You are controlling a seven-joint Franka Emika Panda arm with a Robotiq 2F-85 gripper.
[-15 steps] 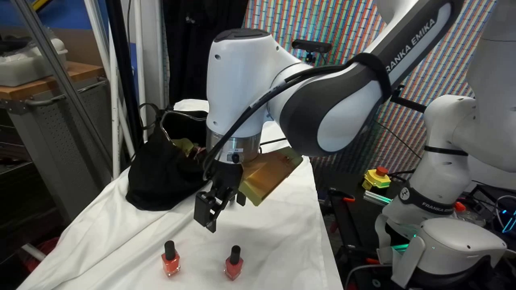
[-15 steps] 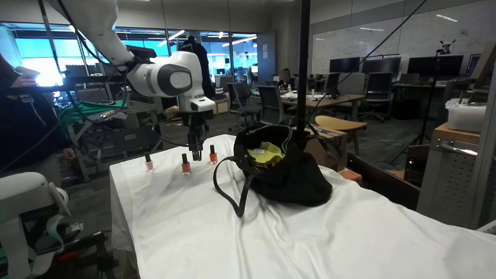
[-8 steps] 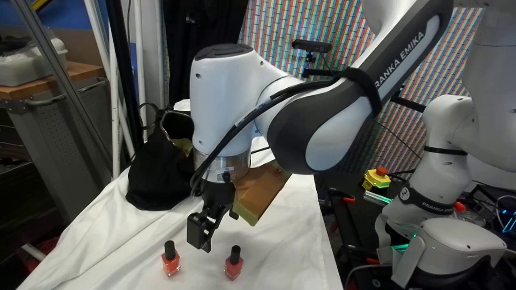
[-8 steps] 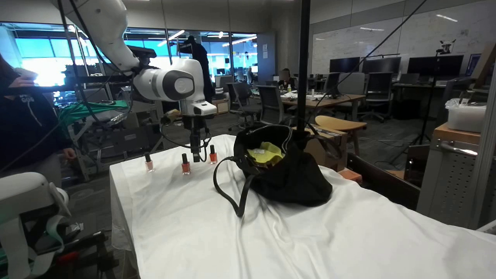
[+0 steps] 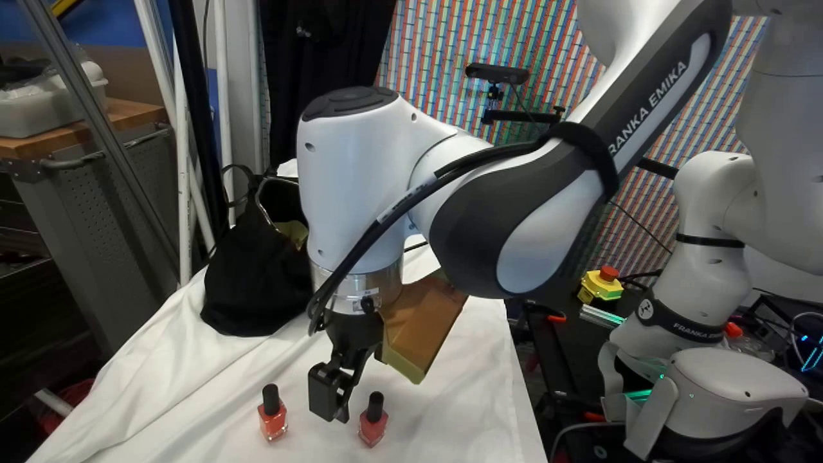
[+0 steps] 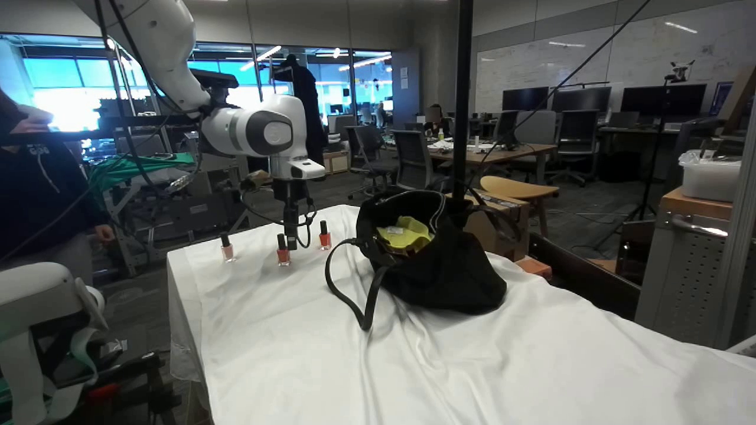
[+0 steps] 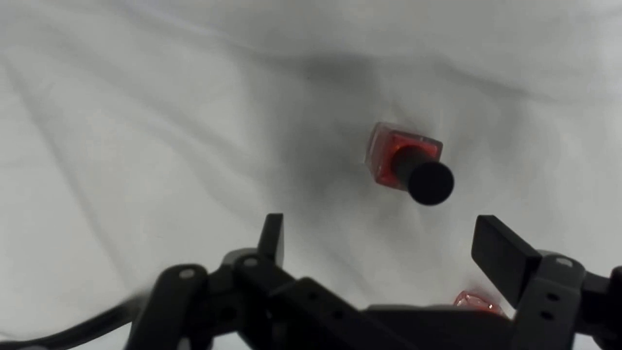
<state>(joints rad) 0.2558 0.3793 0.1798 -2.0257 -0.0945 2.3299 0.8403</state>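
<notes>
the gripper point(image 7: 381, 232) hangs lower than a second ago, jaws wide apart and empty, likely bringing a red polish bottle point(image 7: 412, 163), upright just beyond them, nearly within reach; a black bag point(image 6: 443, 268) sits farther off.

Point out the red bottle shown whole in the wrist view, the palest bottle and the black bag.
Red bottle point(image 7: 415, 167), in the wrist view: on its black cap.
Palest bottle point(image 6: 228, 252), in an exterior view: on its pinkish body.
Black bag point(image 6: 446, 274), in an exterior view: on its side wall.
</notes>
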